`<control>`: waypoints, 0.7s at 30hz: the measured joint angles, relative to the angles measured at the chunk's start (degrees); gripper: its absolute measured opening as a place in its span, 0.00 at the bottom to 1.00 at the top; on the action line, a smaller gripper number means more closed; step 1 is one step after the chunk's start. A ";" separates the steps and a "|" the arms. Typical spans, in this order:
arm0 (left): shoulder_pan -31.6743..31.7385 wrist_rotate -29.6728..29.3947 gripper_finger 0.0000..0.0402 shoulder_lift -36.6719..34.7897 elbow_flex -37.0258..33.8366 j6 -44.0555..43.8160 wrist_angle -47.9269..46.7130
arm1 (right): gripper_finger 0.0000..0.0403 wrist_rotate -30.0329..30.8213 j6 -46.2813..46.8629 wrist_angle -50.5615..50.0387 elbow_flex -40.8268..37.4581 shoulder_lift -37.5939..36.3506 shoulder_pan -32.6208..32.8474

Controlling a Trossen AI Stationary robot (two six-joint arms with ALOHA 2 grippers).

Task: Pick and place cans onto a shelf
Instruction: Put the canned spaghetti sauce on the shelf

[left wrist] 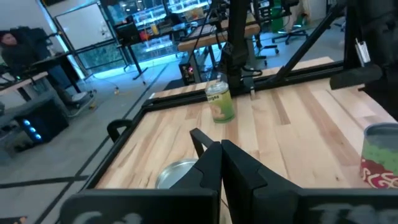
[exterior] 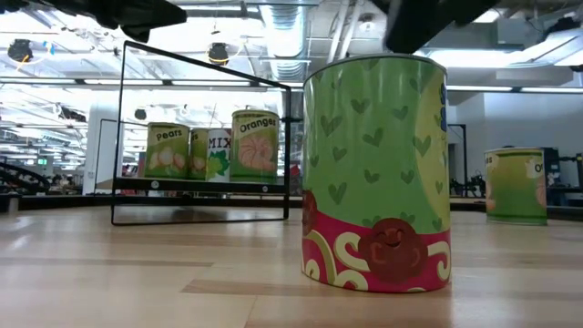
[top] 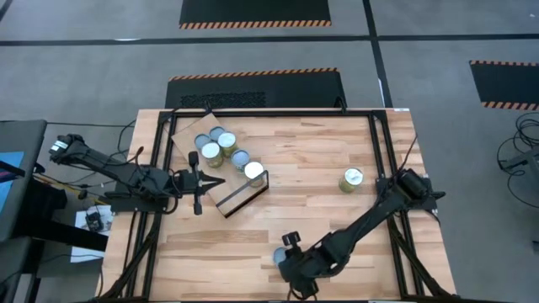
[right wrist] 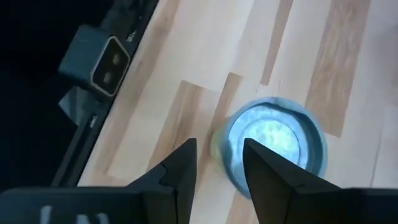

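Note:
The shelf (top: 187, 135), a pale plywood panel with a black open frame (top: 244, 194) at one end, lies at the table's far left. Several cans (top: 210, 153) stand on it, and they also show in the low view (exterior: 254, 144). One green-and-red can (exterior: 378, 173) stands upright on the table near the front edge. My right gripper (right wrist: 217, 162) hangs open just above that can's silver top (right wrist: 273, 142), pointing down; in the high view (top: 286, 252) it covers most of the can. Another can (top: 352, 179) stands alone at the right. My left gripper (top: 217, 181) is shut and empty beside the shelf's frame.
A small camera block (right wrist: 102, 59) sits at the table's front edge close to the near can. Black rails (top: 383, 151) run along the table's sides. Bare wood (top: 312, 151) lies between the shelf and the lone can, which also shows in the left wrist view (left wrist: 219, 102).

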 joint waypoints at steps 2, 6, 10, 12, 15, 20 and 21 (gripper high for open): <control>0.00 0.02 0.00 0.00 0.00 0.15 0.02 | 0.38 0.38 -0.02 -0.47 0.08 0.68 -0.42; 0.00 0.04 0.00 0.00 0.00 0.81 -0.04 | 0.33 1.67 0.46 -2.07 0.06 1.50 -1.61; 0.00 0.04 0.00 0.00 0.00 1.22 0.17 | 0.25 1.46 -0.82 -2.01 0.06 1.50 -2.61; 0.00 0.04 0.00 0.00 0.00 1.44 0.28 | 0.21 0.28 -2.10 -1.91 0.06 1.50 -2.94; 0.01 0.04 0.00 0.00 0.00 1.43 0.33 | 0.15 -0.19 -2.62 -1.91 0.06 1.47 -3.74; 0.02 0.04 0.00 0.00 0.00 0.99 0.31 | 0.06 -0.37 -5.52 -1.24 0.04 1.19 -5.51; 0.02 0.04 0.00 0.00 0.00 0.96 0.32 | 0.04 -0.40 -6.83 -0.79 -0.01 0.94 -5.77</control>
